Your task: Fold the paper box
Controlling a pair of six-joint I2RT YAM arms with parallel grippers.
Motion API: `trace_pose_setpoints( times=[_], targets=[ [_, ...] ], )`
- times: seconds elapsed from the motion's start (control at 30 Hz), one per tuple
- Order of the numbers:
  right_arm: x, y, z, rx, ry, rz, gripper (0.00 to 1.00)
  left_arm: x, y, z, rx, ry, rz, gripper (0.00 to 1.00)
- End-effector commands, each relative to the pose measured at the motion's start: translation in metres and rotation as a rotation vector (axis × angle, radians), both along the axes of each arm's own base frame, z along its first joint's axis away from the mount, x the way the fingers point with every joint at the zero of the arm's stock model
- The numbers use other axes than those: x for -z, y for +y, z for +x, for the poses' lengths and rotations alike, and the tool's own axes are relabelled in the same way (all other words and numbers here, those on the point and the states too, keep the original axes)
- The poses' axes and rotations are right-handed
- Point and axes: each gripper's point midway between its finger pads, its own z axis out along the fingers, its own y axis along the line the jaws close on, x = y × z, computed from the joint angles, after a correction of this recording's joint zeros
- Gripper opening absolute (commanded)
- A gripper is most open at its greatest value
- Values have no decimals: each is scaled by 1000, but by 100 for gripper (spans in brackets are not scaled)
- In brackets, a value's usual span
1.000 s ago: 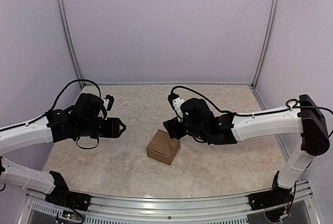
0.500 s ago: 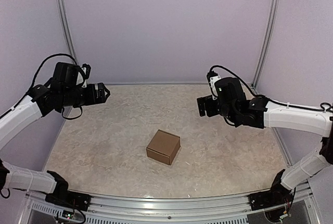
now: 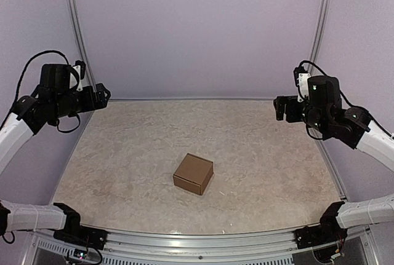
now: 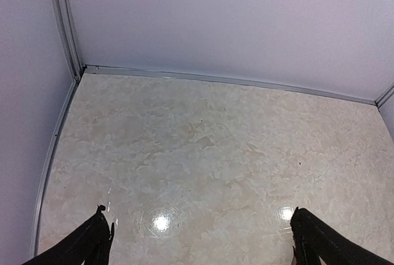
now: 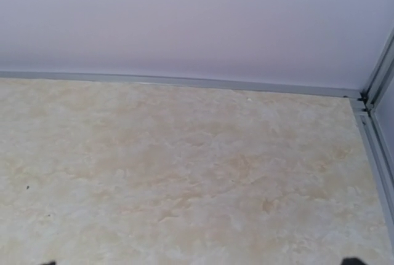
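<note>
Both pairs of jaws are spread wide and grip nothing. The left gripper (image 3: 103,94) hangs raised well left of the paper box (image 3: 193,174), the right gripper (image 3: 281,108) well right of it. The box, seemingly fully closed, sits on the marbled beige table (image 3: 265,160). Lilac walls (image 3: 197,31) enclose 3 sides. The 2 arms point inward.

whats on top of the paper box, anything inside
Nothing sits on the paper box: its top face is bare and closed. The inside is covered, so it cannot be seen.
</note>
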Motion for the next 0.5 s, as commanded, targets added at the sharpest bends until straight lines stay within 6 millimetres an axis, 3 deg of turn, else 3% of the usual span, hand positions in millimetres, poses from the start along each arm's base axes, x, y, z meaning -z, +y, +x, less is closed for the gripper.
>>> trace_pose_setpoints(
  times=[0.0,0.17,0.47],
  targets=[
    [3,-15,-19,6,46,-16,100,1,16,-11,-29,-45,67,99],
    [17,-31,-27,84,94,-19,100,14,23,-22,-42,-87,71,99],
    [28,-54,-44,139,109,-63,100,14,21,-25,5,-98,26,99]
  ],
)
